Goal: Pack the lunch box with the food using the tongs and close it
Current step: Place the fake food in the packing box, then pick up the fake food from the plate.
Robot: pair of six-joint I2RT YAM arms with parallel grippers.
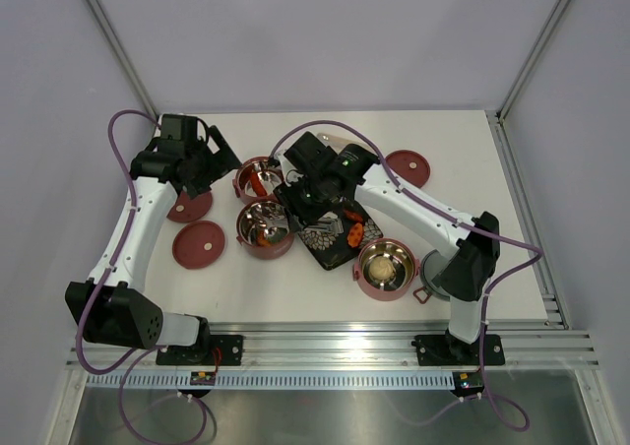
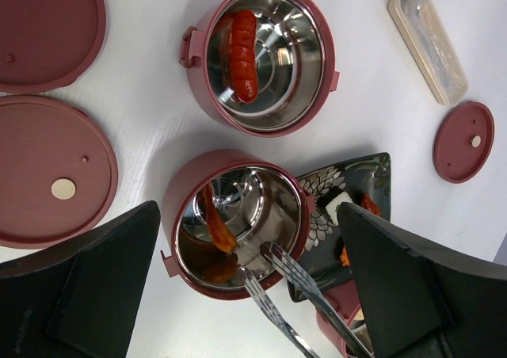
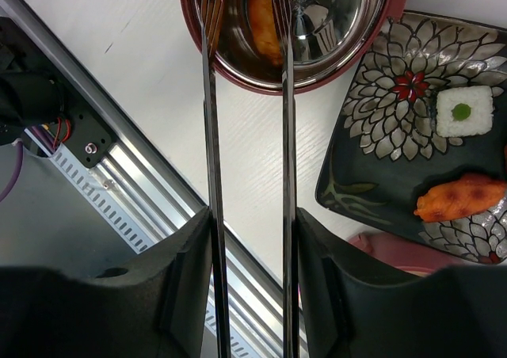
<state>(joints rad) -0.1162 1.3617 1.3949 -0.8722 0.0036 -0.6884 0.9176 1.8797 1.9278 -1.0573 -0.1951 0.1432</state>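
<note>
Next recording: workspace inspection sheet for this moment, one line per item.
Surface: white table, no spills seen.
Job's things: sausage bowl, orange-stick bowl and ball bowl all open; flat lids off; tongs tips inside orange-stick bowl; orange piece on plate.
Clutter: translucent case; white square on plate.
Grippers: left gripper open, empty; right gripper clamped on tongs.
Cables: purple cables loop along both arms.
Surroundings: grey walls, metal rail at near edge; nobody seen.
</note>
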